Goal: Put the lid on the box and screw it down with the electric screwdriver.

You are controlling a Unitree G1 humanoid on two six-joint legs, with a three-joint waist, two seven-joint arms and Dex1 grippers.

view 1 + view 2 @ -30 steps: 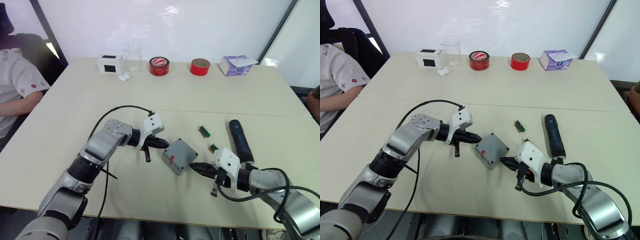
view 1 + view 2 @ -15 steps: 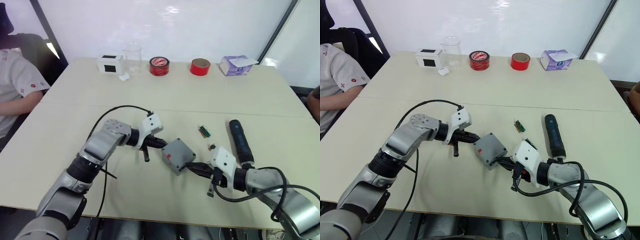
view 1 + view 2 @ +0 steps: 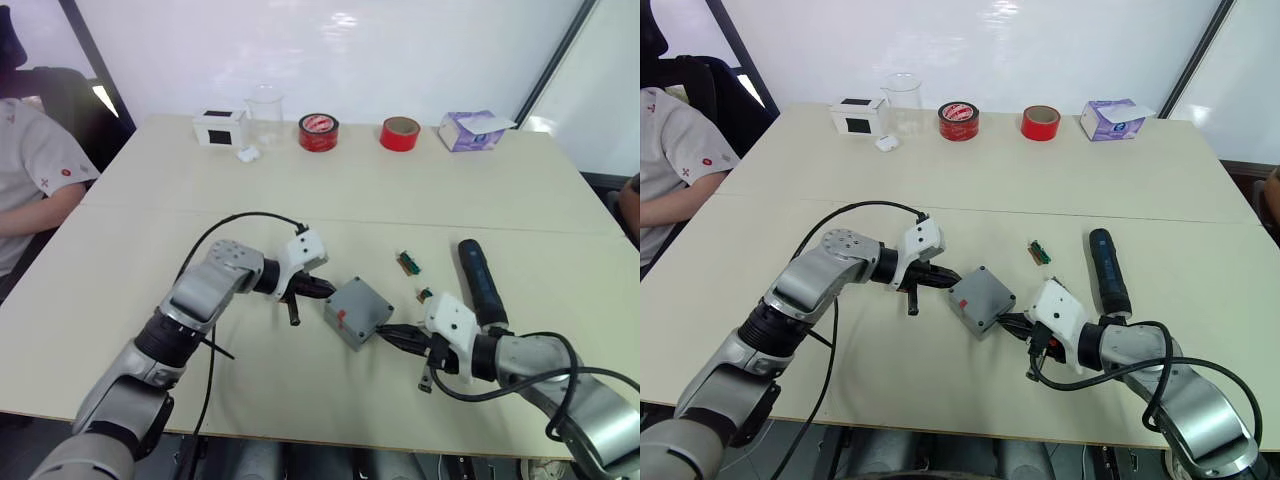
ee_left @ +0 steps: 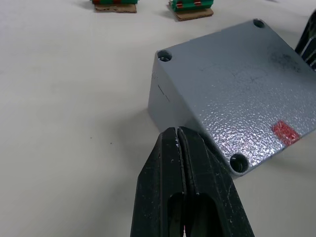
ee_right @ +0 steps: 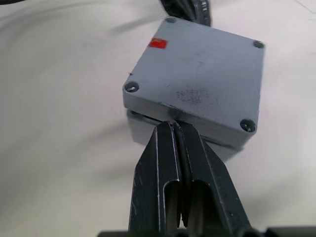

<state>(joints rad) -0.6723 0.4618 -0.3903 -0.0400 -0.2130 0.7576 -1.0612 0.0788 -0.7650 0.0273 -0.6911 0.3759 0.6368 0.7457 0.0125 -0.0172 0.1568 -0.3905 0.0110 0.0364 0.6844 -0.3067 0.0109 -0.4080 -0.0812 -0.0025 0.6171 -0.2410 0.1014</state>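
Note:
The grey lid [image 5: 197,79], with a red spot near one corner, lies on the box [image 5: 143,129], slightly askew, so a strip of the box shows beneath it. Together they sit mid-table [image 3: 358,310]. My left gripper [image 3: 328,290] is shut, its tip against the left corner of the stack [image 4: 177,132]. From the near right, my right gripper [image 3: 385,333] is also shut, tip at the lid's edge [image 5: 174,124]. The dark electric screwdriver [image 3: 481,282] lies flat on the table to the right of the box, untouched.
Two small green parts [image 3: 407,263] [image 3: 425,295] lie between box and screwdriver. Along the far edge stand a white box with a black patch [image 3: 219,127], a clear beaker [image 3: 265,115], two tape rolls [image 3: 318,131] [image 3: 400,133] and a purple tissue box [image 3: 472,130]. A person [image 3: 30,170] sits at left.
My right gripper pushed in against the box's near edge, nudging it slightly left, then eased back a little. The left gripper has barely moved.

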